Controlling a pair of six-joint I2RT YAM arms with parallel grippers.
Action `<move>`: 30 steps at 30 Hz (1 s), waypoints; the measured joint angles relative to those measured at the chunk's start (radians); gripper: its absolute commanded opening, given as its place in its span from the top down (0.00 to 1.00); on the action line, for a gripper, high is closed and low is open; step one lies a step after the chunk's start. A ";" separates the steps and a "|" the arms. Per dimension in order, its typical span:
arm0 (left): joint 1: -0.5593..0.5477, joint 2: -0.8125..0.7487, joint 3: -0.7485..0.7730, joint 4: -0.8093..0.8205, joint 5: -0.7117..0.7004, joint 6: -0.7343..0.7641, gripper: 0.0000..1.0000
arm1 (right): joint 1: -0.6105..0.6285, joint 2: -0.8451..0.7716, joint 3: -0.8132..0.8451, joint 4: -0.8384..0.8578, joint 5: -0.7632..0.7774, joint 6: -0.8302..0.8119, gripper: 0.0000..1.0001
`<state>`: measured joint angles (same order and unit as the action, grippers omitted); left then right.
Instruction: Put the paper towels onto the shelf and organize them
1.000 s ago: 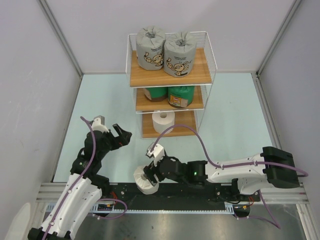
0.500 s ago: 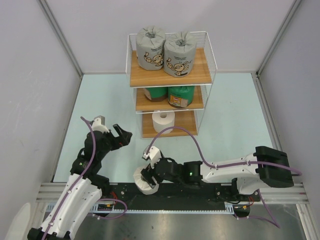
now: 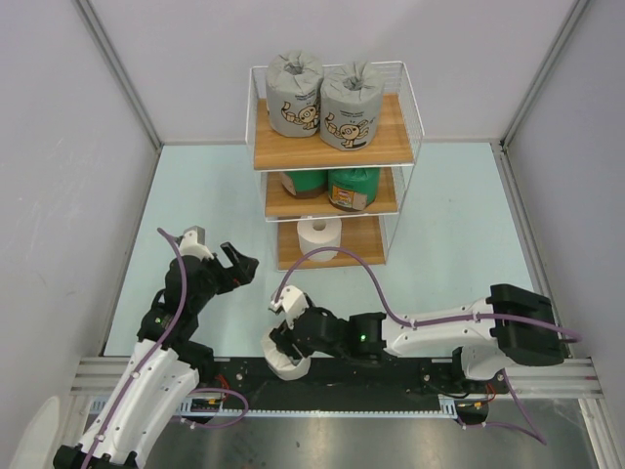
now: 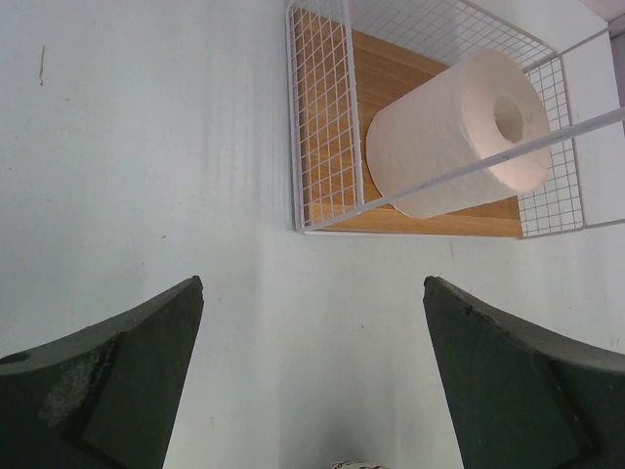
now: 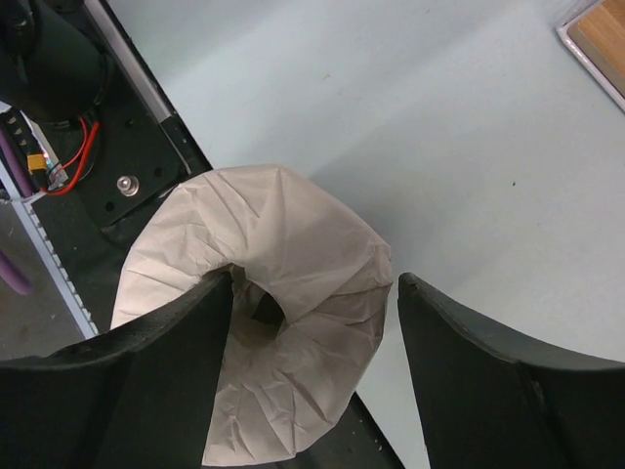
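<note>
The shelf [image 3: 391, 132] stands at the back centre. Two grey cartoon-print rolls [image 3: 322, 98] stand on its top board, two dark green rolls [image 3: 332, 186] on the middle board, and one white roll [image 3: 319, 236] on the bottom board. The second white roll [image 3: 281, 360] sits at the table's near edge, partly over the black rail. My right gripper [image 3: 284, 340] is open over it. In the right wrist view the gripper [image 5: 314, 283] has one finger at the roll's [image 5: 293, 254] centre hole and the other outside the roll's wall with a gap. My left gripper [image 3: 240, 262] is open and empty, left of the shelf, and the left wrist view [image 4: 312, 283] shows the same.
The left wrist view shows the shelf's wire side [image 4: 327, 117] and the bottom white roll [image 4: 454, 132] standing upright. Grey walls [image 3: 68, 195] close the table on three sides. The black base rail [image 3: 371, 376] with cables runs along the near edge.
My right gripper has moved only slightly over the white roll at the near edge. The left arm and the rolls on the shelf have not moved.
</note>
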<state>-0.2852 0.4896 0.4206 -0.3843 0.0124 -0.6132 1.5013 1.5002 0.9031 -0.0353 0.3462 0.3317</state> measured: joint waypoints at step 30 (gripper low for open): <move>-0.014 -0.023 0.000 -0.001 -0.001 -0.003 0.00 | -0.023 -0.077 -0.013 -0.136 0.415 0.115 0.63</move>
<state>-0.2993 0.4671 0.4206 -0.3851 0.0116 -0.6159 1.4788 1.4235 0.8906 -0.1711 0.7609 0.4465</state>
